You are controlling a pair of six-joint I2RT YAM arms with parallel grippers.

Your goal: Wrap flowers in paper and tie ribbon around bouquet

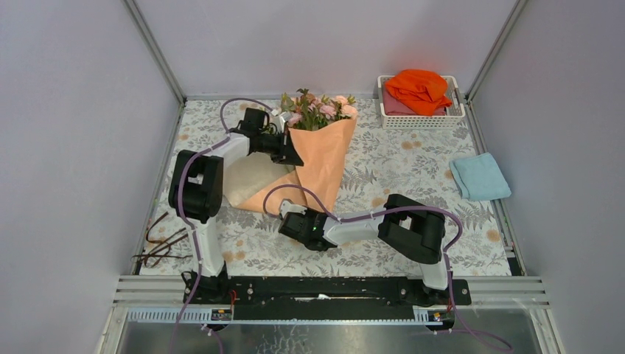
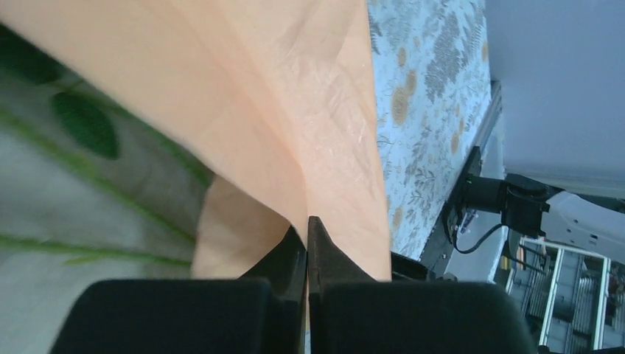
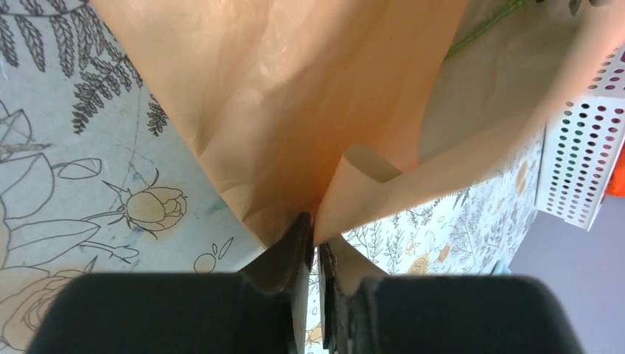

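Observation:
The bouquet (image 1: 318, 151) lies at the back middle of the table, a cone of peach-orange paper (image 1: 324, 158) with pink and cream flowers (image 1: 317, 109) sticking out of its wide far end. My left gripper (image 1: 294, 155) is shut on a fold of the paper (image 2: 295, 96) at the cone's left side; blurred green leaves (image 2: 85, 122) show beside it. My right gripper (image 1: 286, 212) is at the cone's narrow near end. Its jaws stand a thin slit apart, with the paper (image 3: 295, 110) edge pinched at the tips. The dark brown ribbon (image 1: 161, 247) lies loose at the table's left edge.
A white perforated basket (image 1: 421, 122) with a bright orange cloth (image 1: 419, 88) stands at the back right. A light blue cloth (image 1: 479, 177) lies on the right of the floral table covering (image 1: 398, 169). Grey walls enclose three sides.

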